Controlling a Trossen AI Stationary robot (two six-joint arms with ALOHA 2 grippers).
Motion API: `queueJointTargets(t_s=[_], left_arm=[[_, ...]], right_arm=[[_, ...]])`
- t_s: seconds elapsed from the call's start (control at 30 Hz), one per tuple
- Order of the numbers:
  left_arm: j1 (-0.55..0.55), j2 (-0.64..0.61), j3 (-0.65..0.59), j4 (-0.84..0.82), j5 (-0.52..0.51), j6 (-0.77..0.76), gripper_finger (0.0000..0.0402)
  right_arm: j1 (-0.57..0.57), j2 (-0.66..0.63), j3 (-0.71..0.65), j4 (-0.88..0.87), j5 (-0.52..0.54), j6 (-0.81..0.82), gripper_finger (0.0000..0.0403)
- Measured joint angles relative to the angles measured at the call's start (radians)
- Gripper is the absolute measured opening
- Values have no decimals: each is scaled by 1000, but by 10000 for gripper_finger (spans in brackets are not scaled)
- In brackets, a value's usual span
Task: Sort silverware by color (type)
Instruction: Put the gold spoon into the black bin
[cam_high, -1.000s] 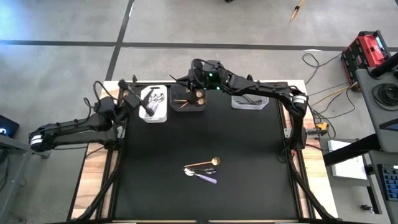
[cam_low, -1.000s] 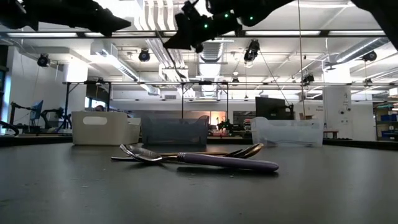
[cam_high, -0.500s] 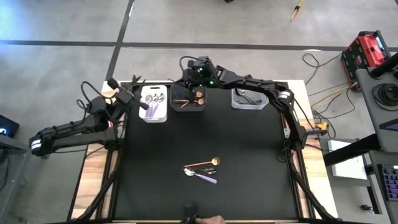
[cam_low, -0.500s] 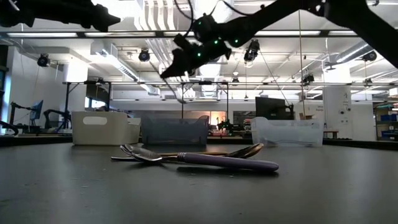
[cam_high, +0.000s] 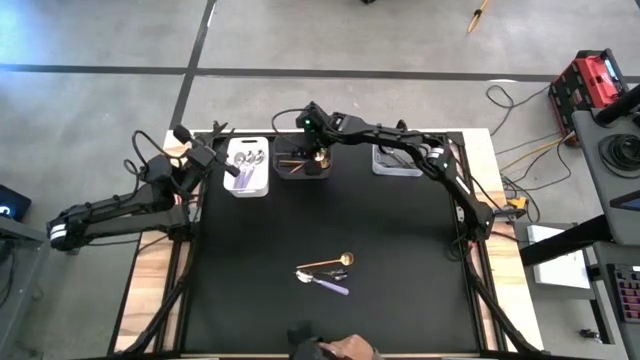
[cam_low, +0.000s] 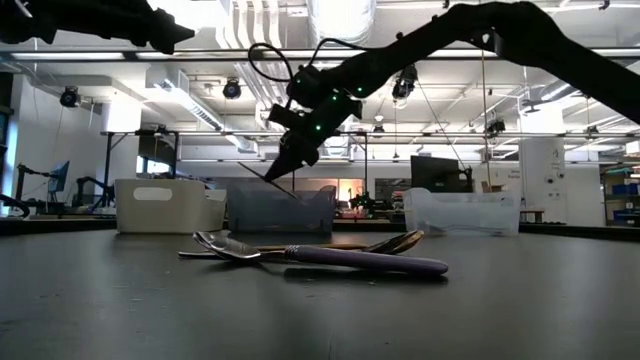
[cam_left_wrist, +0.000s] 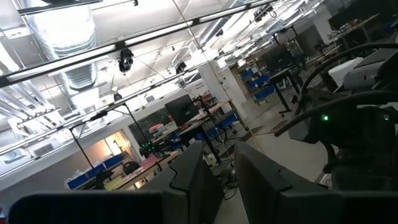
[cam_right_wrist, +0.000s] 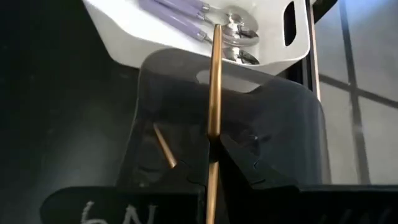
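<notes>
Gold is the colour of the utensil (cam_right_wrist: 214, 93) that our right fingers (cam_right_wrist: 212, 163) clench by its thin handle. We hold it over the dark bin (cam_high: 303, 160), at the middle of the bench's far edge. In the right wrist view the handle stands between the two fingers and reaches toward the white bin (cam_right_wrist: 186, 31); another gold handle (cam_right_wrist: 164, 147) leans inside the dark bin. In the low view our right arm bends down from above, and the thin handle slants from the fingers toward the dark bin's (cam_low: 280, 210) rim.

Our left fingers (cam_high: 215, 152) wait beside the white bin (cam_high: 248, 167), close to the far left corner of the bench. We cannot tell if they are open or closed; nothing shows between them. Lilac-handled spoons (cam_right_wrist: 180, 11) lie in the white bin. The clear bin (cam_high: 400, 161) stands toward the far right corner, with dark pieces inside.

Near the middle of the bench, a little toward the near edge, three pieces still lie together: a gold spoon (cam_high: 328, 262), a silver one (cam_high: 307, 276) and a lilac-handled one (cam_high: 333, 287). They touch or cross each other.

At the near edge a person's hand (cam_high: 350, 349) shows.
</notes>
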Motion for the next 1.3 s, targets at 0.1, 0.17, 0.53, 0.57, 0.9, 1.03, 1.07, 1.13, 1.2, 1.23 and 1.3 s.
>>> queueJointTargets(t_s=[0.1,0.17,0.53,0.57,0.9,1.03,1.07,1.13,1.2,1.23,1.3], left_arm=[[0,0,0,-1,0,3,75],[0,0,0,-1,0,3,75],[0,0,0,-1,0,3,75],[0,0,0,-1,0,3,75],[0,0,0,-1,0,3,75],[0,0,0,-1,0,3,75],[0,0,0,-2,0,3,75],[0,0,0,-2,0,4,75],[0,0,0,-2,0,10,75],[0,0,0,-1,0,11,75],[0,0,0,-1,0,11,75]], right_arm=[[-2,4,0,2,0,-33,13],[-3,9,0,1,0,-46,13],[-4,32,-3,-3,0,-33,13],[-4,33,-3,-3,0,-32,13],[-4,60,-3,0,0,-32,13],[-4,67,-3,5,0,-36,13],[-4,68,-3,5,0,-38,13],[-4,69,-3,5,0,-41,13],[-4,69,-3,6,0,-43,13],[-4,69,-3,6,0,-43,13],[-4,69,-3,6,0,-44,13]])
